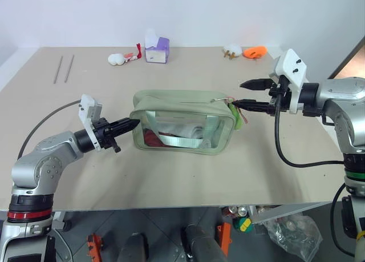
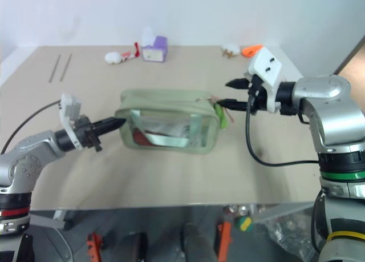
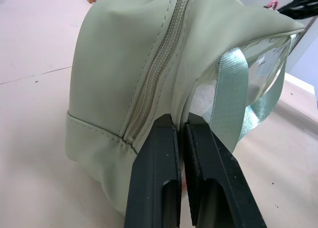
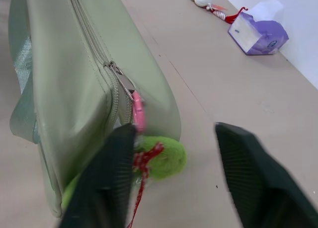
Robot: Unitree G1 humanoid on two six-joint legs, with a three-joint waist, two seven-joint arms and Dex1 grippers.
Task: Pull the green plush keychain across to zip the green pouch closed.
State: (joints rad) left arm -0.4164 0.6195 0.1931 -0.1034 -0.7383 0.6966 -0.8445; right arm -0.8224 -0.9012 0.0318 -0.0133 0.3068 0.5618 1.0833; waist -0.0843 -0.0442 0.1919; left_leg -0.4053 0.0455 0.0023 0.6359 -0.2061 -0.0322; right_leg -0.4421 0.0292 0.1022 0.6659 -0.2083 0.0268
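The green pouch (image 1: pixel 182 122) lies across the middle of the tan table, its zipper (image 3: pixel 159 69) running along the top. The green plush keychain (image 4: pixel 166 156) hangs with a red cord and a pink clip (image 4: pixel 138 111) at the pouch's right end, also seen as a lime spot (image 1: pixel 235 113). My right gripper (image 1: pixel 238 95) is open at that end, and the keychain sits between its fingers, close to one of them. My left gripper (image 1: pixel 136 124) is shut, its tips pinching the edge of the pouch's left end just below the zipper's start (image 3: pixel 179 121).
At the table's far side stand a purple-and-white box (image 1: pixel 157 49), a white plush toy (image 1: pixel 118 59) and an orange object (image 1: pixel 254 52). Two thin metal rods (image 1: pixel 64 68) lie at the far left. A black cable (image 1: pixel 279 142) hangs from my right arm.
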